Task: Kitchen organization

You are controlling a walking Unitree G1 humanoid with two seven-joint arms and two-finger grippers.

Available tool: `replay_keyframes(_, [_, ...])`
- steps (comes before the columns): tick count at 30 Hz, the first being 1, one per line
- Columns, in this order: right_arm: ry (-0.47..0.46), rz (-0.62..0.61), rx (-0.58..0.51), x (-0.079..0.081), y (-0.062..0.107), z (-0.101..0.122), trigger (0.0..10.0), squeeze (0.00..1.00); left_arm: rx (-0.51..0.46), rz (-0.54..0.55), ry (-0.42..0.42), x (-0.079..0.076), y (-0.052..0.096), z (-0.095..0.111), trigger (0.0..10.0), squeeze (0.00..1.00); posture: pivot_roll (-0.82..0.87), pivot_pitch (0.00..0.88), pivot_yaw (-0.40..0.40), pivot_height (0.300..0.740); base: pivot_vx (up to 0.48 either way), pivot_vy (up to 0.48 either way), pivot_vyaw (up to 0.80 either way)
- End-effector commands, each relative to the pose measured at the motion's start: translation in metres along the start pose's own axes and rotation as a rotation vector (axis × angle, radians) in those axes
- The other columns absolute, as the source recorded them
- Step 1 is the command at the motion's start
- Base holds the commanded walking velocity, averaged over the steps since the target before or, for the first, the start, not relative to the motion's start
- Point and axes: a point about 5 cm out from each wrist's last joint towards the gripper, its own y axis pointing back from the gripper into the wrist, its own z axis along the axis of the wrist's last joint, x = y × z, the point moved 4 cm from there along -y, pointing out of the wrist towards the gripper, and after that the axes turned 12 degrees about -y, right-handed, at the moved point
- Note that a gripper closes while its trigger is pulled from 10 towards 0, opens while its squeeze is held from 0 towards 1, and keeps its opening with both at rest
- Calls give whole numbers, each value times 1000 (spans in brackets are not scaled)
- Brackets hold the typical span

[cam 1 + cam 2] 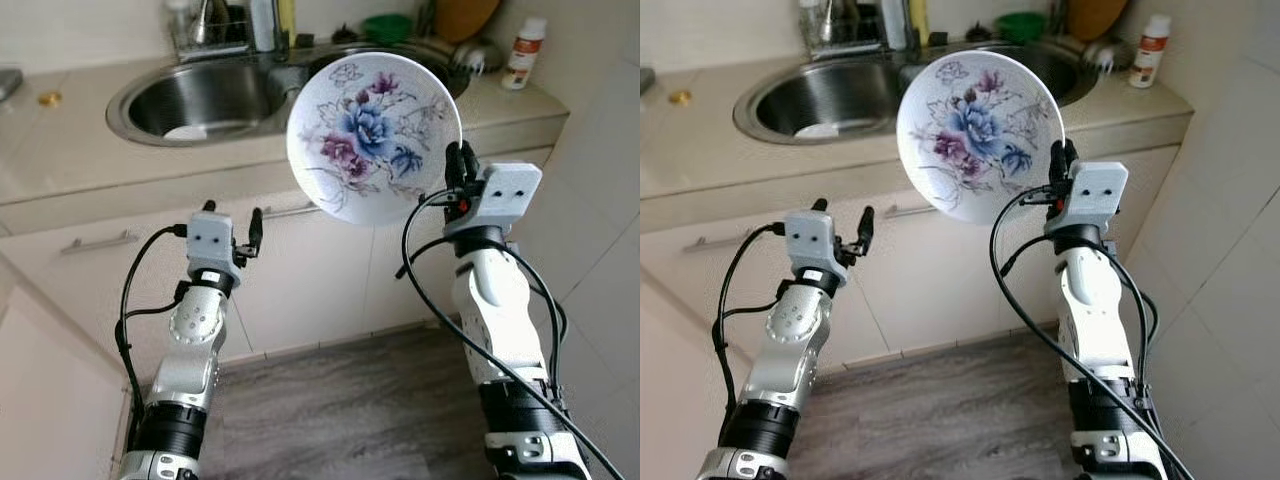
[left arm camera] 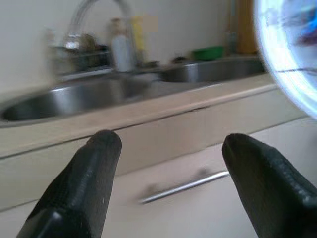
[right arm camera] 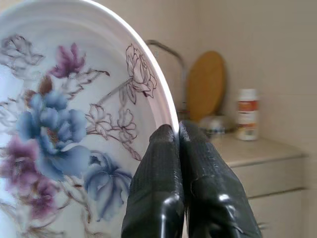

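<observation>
A beige countertop (image 1: 60,150) carries a steel double sink (image 1: 200,100); something white lies in its left basin. In front of the cabinets, the right gripper (image 1: 458,165) pinches the rim of a floral plate (image 1: 372,135), held upright. The left gripper (image 1: 232,222) hovers empty, fingers spread wide. A white bottle (image 1: 524,52) stands at the counter's right end.

Floral plate (image 1: 373,136) upright (rim pinched), before sink.
</observation>
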Motion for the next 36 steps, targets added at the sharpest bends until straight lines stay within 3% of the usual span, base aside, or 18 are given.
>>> replay_keyframes(1, [-11,28,-70,11,-5,15,0,0,-3,18,-19,9,-1,1,10000,0,-87,19,27,740,289,0,0])
replay_keyframes(20, [-48,-14,-110,5,-6,21,0,0,-5,11,-22,7,-1,1,10000,0,-87,12,29,740,328,0,0])
replay_keyframes(36, [-22,39,-166,17,-5,30,0,0,-5,2,-26,5,-1,0,10000,0,-88,3,31,740,327,0,0])
